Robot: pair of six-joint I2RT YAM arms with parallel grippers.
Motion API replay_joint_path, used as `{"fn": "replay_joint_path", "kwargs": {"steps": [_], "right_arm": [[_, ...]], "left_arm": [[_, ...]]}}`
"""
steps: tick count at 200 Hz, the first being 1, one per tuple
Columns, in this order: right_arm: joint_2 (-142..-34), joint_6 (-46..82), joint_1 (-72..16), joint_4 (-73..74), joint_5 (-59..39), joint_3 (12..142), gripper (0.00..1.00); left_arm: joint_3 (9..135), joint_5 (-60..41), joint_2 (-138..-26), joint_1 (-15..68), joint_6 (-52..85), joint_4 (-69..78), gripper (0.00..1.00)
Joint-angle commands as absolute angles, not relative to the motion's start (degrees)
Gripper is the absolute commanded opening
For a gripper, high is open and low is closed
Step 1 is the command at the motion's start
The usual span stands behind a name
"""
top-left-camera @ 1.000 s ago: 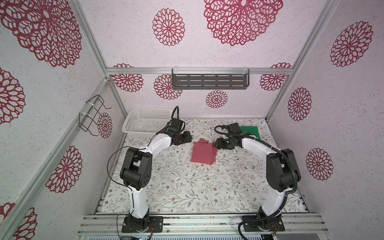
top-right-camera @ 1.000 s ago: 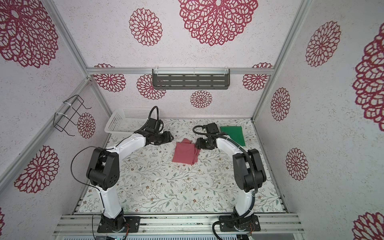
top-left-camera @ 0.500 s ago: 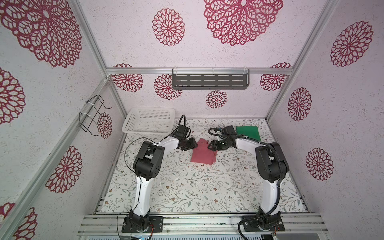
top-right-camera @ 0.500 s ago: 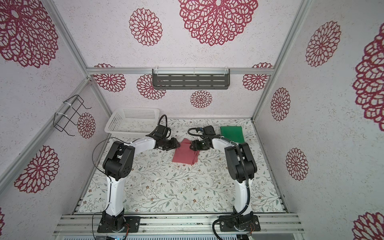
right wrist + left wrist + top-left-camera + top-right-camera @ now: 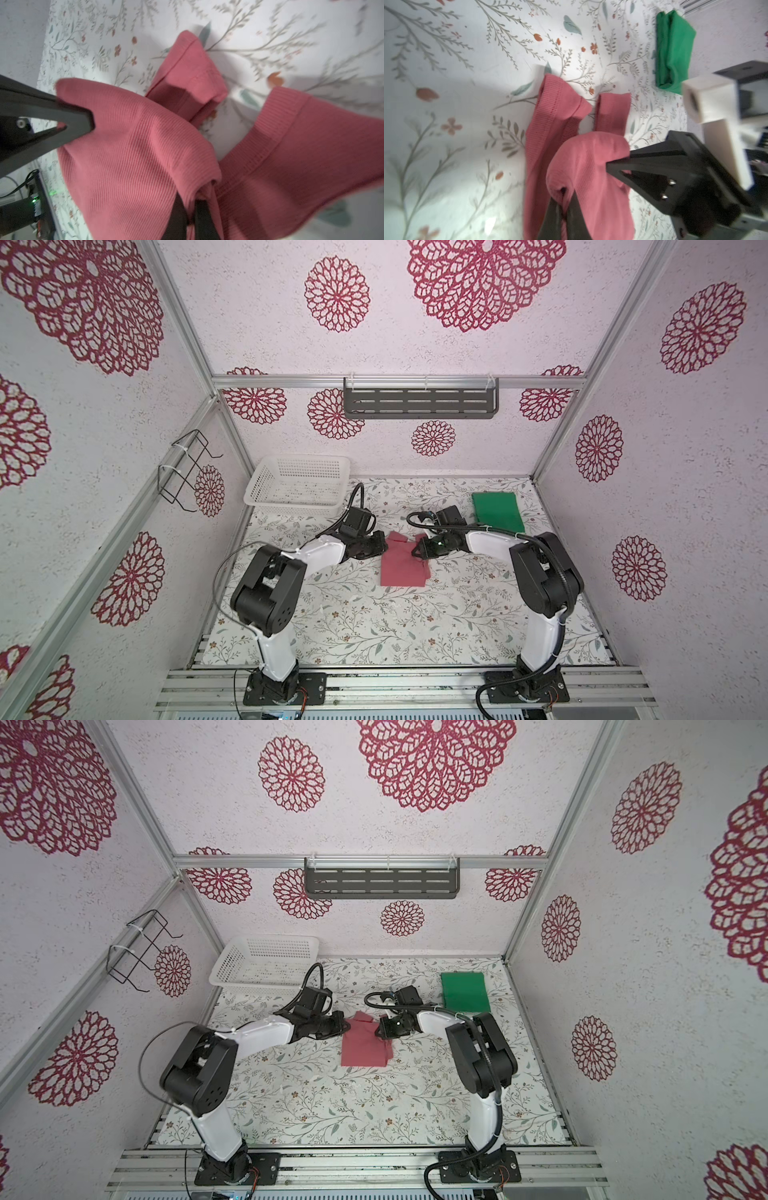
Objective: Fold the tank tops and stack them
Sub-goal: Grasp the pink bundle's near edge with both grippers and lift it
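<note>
1. Left hand (image 5: 563, 197) clenches the dusty rose ribbed tank top (image 5: 583, 162), tips buried in cloth.
2. Right hand (image 5: 194, 204) pinches it too, close beside.
3. Folded bright green tank top (image 5: 496, 512) lies well beyond the right hand.

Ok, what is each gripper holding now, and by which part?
Both hold the red top: the left gripper and right gripper each pinch the side edge nearer it, just below the straps, jaws shut on fabric.
</note>
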State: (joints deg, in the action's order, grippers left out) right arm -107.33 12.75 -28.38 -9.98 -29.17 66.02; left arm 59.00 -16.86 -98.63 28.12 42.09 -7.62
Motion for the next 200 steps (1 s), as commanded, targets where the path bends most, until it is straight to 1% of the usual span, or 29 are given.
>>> {"fn": "replay_joint_path", "kwargs": {"steps": [1, 16, 30, 43, 61, 103, 127, 165, 183, 200], "right_arm": [[-101.15, 16.79, -30.92, -7.91, -29.45, 63.23, 0.0], [-99.17, 17.62, -32.05, -6.0, -29.47, 60.9, 0.0], [-97.86, 16.61, -32.76, -3.79, -30.08, 58.79, 0.0], [-96.96, 15.59, -32.87, -1.42, -31.0, 57.0, 0.0], [-96.12, 13.07, -32.87, -1.12, -32.83, 56.48, 0.0], [-91.63, 6.26, -33.31, 2.06, -38.73, 53.94, 0.0], [-90.81, 3.49, -33.3, 2.24, -41.69, 53.53, 0.0], [-90.97, 3.75, -33.22, 4.09, -43.16, 53.23, 0.0], [-90.86, 4.7, -33.14, 5.83, -43.15, 52.66, 0.0], [-91.05, 5.56, -33.05, 7.37, -43.11, 52.22, 0.0]], "left_arm": [[54.23, -13.32, -90.59, 28.83, 44.06, -7.16, 0.21], [50.72, -11.54, -85.02, 28.45, 44.51, -7.51, 0.41], [48.87, -10.63, -82.1, 28.17, 44.2, -7.09, 0.57], [48.21, -11.3, -81.84, 27.73, 43.74, -5.99, 0.67], [47.93, -14.41, -83.5, 26.78, 42.88, -2.96, 0.76], [47.81, -24.05, -88.39, 22.87, 42.16, 7.12, 0.85], [48.69, -30.02, -91.7, 21.25, 41.84, 12.4, 0.9], [48.2, -35.36, -96.93, 20.29, 41.63, 19.27, 0.89], [46.32, -37.51, -98.68, 20.26, 43.09, 25.05, 0.87], [44.98, -38.45, -99.89, 20.37, 43.59, 27.16, 0.83]]}}
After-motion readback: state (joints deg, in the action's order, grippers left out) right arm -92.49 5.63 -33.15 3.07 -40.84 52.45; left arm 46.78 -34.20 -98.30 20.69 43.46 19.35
